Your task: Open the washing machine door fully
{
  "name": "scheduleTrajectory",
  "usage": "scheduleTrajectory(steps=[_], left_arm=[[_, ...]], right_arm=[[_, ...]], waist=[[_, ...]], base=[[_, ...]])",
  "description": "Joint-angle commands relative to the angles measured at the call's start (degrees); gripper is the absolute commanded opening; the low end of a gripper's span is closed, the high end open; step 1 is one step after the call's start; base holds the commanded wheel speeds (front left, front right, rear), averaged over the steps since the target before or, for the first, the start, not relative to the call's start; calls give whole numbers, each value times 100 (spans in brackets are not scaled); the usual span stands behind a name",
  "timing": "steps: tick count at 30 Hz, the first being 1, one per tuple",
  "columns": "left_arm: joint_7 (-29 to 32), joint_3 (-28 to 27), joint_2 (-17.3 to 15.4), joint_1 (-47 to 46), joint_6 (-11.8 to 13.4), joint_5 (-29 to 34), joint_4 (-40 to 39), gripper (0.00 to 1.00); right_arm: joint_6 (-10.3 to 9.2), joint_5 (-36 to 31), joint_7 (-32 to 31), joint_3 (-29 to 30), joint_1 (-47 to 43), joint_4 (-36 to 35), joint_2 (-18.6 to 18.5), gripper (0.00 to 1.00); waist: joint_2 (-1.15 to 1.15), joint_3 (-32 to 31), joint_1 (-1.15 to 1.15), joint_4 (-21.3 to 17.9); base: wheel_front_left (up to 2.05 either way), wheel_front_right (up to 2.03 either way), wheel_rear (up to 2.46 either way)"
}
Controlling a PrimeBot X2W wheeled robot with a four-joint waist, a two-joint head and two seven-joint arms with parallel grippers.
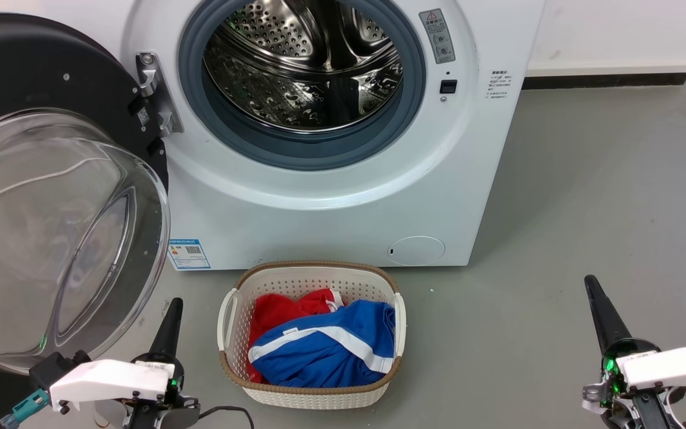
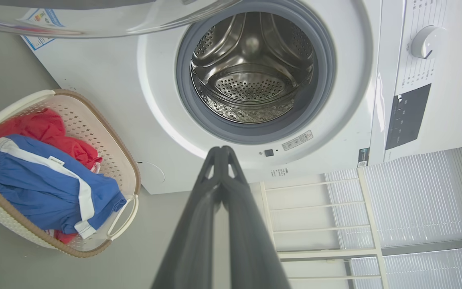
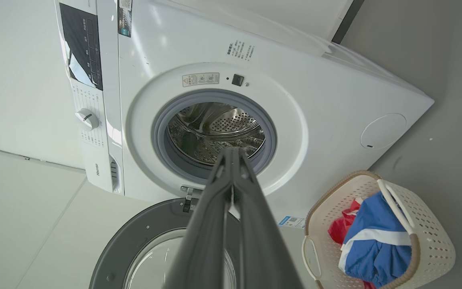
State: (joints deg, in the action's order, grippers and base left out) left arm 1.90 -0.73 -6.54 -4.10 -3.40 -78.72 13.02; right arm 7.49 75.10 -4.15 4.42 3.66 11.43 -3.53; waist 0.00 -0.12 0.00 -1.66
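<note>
The washing machine door [image 1: 51, 208] stands swung wide on its hinge at the left edge of the white machine [image 1: 319, 214] front, its glass bowl bulging toward the robot, while the left gripper [image 2: 221, 154] and right gripper [image 3: 231, 154] each have their fingers pressed together on nothing.

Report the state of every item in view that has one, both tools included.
washing machine door, swung wide open to the left on its hinge
steel drum, exposed and empty
laundry basket, upright, holding a red garment and a blue garment
left tool, shut, holding nothing
right tool, shut, holding nothing
</note>
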Motion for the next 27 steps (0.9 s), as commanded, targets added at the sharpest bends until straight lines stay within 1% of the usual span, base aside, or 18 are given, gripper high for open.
scheduleTrajectory(steps=[1,27], left_arm=[[45,-63,20,-130,-53,-121,-13,0],[314,-402,247,-208,-325,-1036,74,0]], right_arm=[[0,149,-34,20,128,5,0,0],[0,1294,-148,124,240,188,20,0]], waist=[[0,1,0,7],[0,20,0,112]], base=[[0,0,0],[0,0,0]])
